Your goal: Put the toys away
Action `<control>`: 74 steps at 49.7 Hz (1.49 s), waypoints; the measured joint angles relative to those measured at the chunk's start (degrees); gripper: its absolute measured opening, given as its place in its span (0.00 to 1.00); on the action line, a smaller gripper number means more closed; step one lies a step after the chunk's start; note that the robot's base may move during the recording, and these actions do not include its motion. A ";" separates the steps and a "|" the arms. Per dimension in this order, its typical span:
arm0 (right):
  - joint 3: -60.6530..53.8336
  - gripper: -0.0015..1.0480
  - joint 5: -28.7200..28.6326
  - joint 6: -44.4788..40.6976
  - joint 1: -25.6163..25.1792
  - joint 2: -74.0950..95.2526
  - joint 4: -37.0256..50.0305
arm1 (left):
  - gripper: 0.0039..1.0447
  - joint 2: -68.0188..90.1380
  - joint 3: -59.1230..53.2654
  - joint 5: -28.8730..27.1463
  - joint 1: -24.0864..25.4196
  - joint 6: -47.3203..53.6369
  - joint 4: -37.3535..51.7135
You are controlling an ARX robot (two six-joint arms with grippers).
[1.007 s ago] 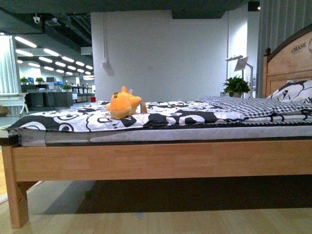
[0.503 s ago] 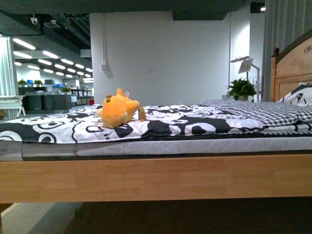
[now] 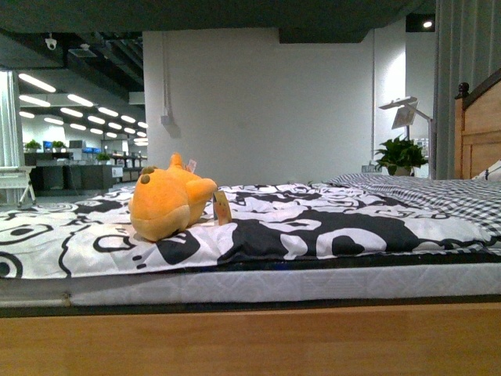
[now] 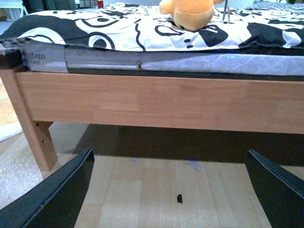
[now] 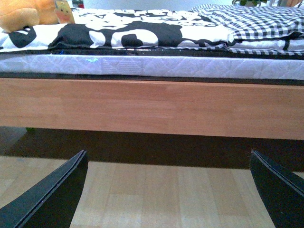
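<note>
Black-and-white patterned bedding (image 3: 329, 227) covers the bed, and the orange plush toy (image 3: 168, 205) lies slumped on it. The toy sits back from the bed's wooden side rail (image 3: 250, 345) and well apart from the headboard (image 3: 476, 125). A hang tag (image 3: 221, 208) sticks out just beside its body.

Both arms hang low in front of the rail, over the floor. The left gripper (image 4: 168, 154) and the right gripper (image 5: 167, 154) each have their fingers spread wide, with nothing between them.

The step in hand looks like the approach for a pick. The left arm seems better placed, since its wrist view faces the toy more squarely. It should rise clear of the mattress (image 3: 274, 283) edge first, then reach in over the bedding. It should close deep on the plump body, not on the tag or a loose fold of cover.

No box, basket or bin shows anywhere, so where the toy belongs cannot be told.
</note>
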 joint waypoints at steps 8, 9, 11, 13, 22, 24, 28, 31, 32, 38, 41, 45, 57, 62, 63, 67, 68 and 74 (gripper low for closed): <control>0.00 1.00 0.00 0.00 0.00 0.02 0.00 | 0.95 0.00 0.00 -0.02 0.00 0.00 0.00; 0.00 1.00 0.00 0.00 0.00 0.02 0.00 | 0.95 0.00 0.00 0.02 0.00 0.00 0.00; 0.00 1.00 0.02 0.00 0.00 0.00 0.00 | 0.95 0.00 0.00 0.02 0.00 0.00 0.00; 0.00 1.00 0.02 0.00 0.00 0.02 0.00 | 0.95 0.02 0.00 0.00 0.00 0.00 0.00; 0.00 1.00 0.00 0.00 0.00 0.00 0.00 | 0.95 0.00 0.00 0.04 0.02 0.00 0.00; 0.00 1.00 0.04 0.00 0.00 0.00 0.00 | 0.95 0.00 0.00 0.02 0.00 0.00 0.00; 0.00 1.00 0.00 0.00 0.00 -0.02 0.00 | 0.95 -0.02 0.00 0.00 0.00 0.00 0.00; 0.00 1.00 0.02 0.00 0.00 0.00 0.00 | 0.95 0.00 0.00 0.02 0.00 0.00 0.00; 0.00 1.00 0.02 0.00 0.00 0.00 0.00 | 0.95 0.00 0.00 0.07 0.00 0.00 0.00; 0.00 1.00 0.00 0.00 0.02 -0.02 0.00 | 0.95 0.00 0.00 0.00 0.00 0.00 0.00; 0.00 1.00 0.02 0.00 0.00 0.00 0.00 | 0.95 0.00 0.00 0.00 0.00 0.00 0.00; 0.00 1.00 0.02 0.00 0.00 0.00 0.00 | 0.95 0.00 0.00 0.00 0.00 0.00 0.00; 0.00 1.00 0.02 0.02 0.00 -0.02 0.00 | 0.95 0.00 0.00 0.00 0.00 0.00 0.00; 0.00 1.00 0.02 0.00 0.02 -0.02 0.00 | 0.95 0.00 0.00 0.00 0.00 0.00 0.00; 0.00 1.00 0.02 0.00 0.00 -0.02 0.00 | 0.95 0.00 0.00 0.00 0.00 0.00 0.00; 0.00 1.00 0.22 0.02 0.00 -0.02 0.00 | 0.95 0.00 0.00 0.15 0.02 0.00 0.00; 0.00 1.00 0.22 0.00 0.02 -0.02 0.00 | 0.95 0.00 0.00 0.17 0.02 0.02 0.00; 0.00 1.00 0.20 0.00 0.02 -0.02 0.00 | 0.95 0.00 0.00 0.15 0.00 0.00 0.00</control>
